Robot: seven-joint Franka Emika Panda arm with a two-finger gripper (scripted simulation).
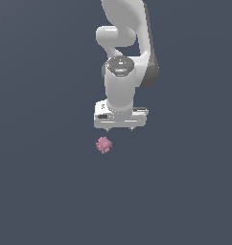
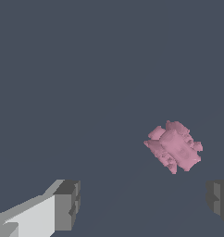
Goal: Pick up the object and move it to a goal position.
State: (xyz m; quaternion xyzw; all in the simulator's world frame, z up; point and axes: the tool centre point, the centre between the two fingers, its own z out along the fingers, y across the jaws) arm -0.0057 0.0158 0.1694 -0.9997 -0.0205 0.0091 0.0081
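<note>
The object is a small pink bumpy lump (image 1: 104, 144) lying on the flat dark grey surface, just below and slightly to the exterior view's left of my white gripper (image 1: 120, 129). In the wrist view the pink lump (image 2: 174, 146) lies ahead of the gripper (image 2: 144, 203), nearer one fingertip than the other, not between the two. The grey fingertips (image 2: 67, 203) stand wide apart with nothing between them. The gripper is open and empty, hovering above the surface.
The white arm (image 1: 125, 43) rises behind the gripper towards the top of the exterior view. The dark grey surface (image 1: 41, 191) fills the rest of both views. No goal marker shows.
</note>
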